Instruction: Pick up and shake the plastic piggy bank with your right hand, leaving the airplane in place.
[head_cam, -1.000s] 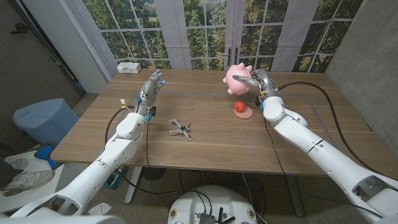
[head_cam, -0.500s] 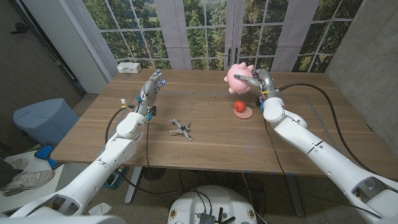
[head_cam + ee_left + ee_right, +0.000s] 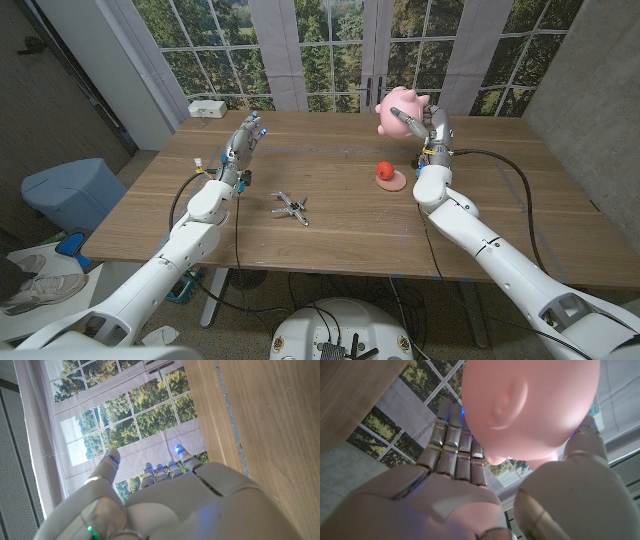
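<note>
The wooden table (image 3: 340, 215) serves as the landmark. Nearest the robot, on its middle stretch, lies the small metal airplane (image 3: 291, 207), flat on the wood and apart from both hands. A little farther in and toward the robot's right sits a red ball (image 3: 385, 172) on a small pinkish disc (image 3: 392, 182), the ball resting on the disc's top.

Farther in on the robot's left side of the table, the left hand (image 3: 241, 143) stands with its fingers (image 3: 148, 471) straight and close together, holding nothing; in the left wrist view the fingertips point past the table's far edge toward the windows (image 3: 300, 40).

Farthest in, over the table's far right part, the right hand (image 3: 425, 126) holds the pink plastic piggy bank (image 3: 402, 108) up in the air, well clear of the wood and above the red ball's level. In the right wrist view the fingers (image 3: 454, 452) curl around one side of the pink body (image 3: 535, 405) while the thumb presses the other side.
</note>
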Robot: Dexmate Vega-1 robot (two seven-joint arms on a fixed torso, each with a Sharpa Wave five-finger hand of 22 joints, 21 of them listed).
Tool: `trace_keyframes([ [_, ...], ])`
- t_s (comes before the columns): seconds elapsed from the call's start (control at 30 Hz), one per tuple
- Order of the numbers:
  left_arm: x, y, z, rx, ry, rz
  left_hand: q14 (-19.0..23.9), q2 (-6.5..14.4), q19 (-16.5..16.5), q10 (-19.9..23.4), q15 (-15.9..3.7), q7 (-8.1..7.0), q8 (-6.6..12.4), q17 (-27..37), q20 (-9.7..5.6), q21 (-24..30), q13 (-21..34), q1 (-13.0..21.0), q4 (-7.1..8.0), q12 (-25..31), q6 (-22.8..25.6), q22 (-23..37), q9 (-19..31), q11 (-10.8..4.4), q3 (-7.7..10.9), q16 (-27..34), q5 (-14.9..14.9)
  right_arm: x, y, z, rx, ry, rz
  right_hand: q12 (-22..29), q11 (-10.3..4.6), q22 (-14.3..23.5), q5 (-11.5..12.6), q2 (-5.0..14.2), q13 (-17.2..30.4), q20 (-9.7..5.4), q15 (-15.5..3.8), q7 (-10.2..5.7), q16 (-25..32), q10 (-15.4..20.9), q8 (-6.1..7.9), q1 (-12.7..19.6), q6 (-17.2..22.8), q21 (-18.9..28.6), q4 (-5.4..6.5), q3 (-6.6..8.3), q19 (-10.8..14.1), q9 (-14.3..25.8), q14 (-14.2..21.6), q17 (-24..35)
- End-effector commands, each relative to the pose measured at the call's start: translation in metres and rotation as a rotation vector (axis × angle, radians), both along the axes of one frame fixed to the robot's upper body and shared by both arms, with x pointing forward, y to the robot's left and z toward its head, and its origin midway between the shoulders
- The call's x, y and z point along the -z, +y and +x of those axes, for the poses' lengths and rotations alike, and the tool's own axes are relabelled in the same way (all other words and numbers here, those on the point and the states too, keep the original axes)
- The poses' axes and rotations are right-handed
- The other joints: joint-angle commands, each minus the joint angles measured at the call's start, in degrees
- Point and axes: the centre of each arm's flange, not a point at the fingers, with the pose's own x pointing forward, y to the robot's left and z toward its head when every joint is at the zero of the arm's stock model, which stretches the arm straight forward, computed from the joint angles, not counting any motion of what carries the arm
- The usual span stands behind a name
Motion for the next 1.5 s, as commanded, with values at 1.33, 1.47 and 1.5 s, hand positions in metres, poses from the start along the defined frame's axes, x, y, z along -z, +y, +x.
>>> trace_keyframes([
  [1.33,0.0,0.005,-0.001,-0.002,-0.003,-0.001,0.1,0.4,0.7,-0.4,-0.73,-0.01,0.24,0.0,-0.38,-1.0,0.3,0.6,-0.03,0.4,-0.1,0.2,0.3,0.16,-0.22,-0.2,-0.1,-0.021,0.015,0.002,-0.173,0.292,-0.365,-0.4,-16.44,-0.6,0.5,19.39,12.8,-2.83,-17.59,-12.06,0.4,16.6,-0.51,19.1,14.8,2.8,-0.12,14.78,-3.4,6.9,9.5,0.2],
  [1.47,0.0,0.005,-0.002,-0.004,-0.003,0.0,0.1,0.4,0.7,-0.4,-0.75,-0.02,0.23,0.0,-0.37,-1.1,0.3,0.6,-0.03,0.4,-0.1,0.2,0.3,0.17,-0.23,-0.2,-0.1,-0.02,0.015,0.002,-0.174,0.293,-0.366,-0.5,-16.4,-0.6,0.5,19.35,12.7,-2.8,-17.53,-12.02,0.4,16.6,-0.57,19.0,14.8,3.0,-0.08,14.79,-3.6,6.9,9.4,0.2],
  [1.5,0.0,0.005,-0.002,-0.004,-0.002,0.001,0.1,0.4,0.7,-0.4,-0.76,-0.01,0.23,0.0,-0.33,-1.1,0.3,0.6,-0.03,0.4,-0.1,0.2,0.3,0.19,-0.23,-0.2,-0.1,-0.02,0.015,0.002,-0.172,0.291,-0.366,-0.5,-16.4,-0.7,0.5,19.35,12.7,-2.82,-17.49,-12.01,0.4,16.6,-0.56,19.0,14.9,3.0,-0.03,14.77,-3.6,6.9,9.4,0.2],
])
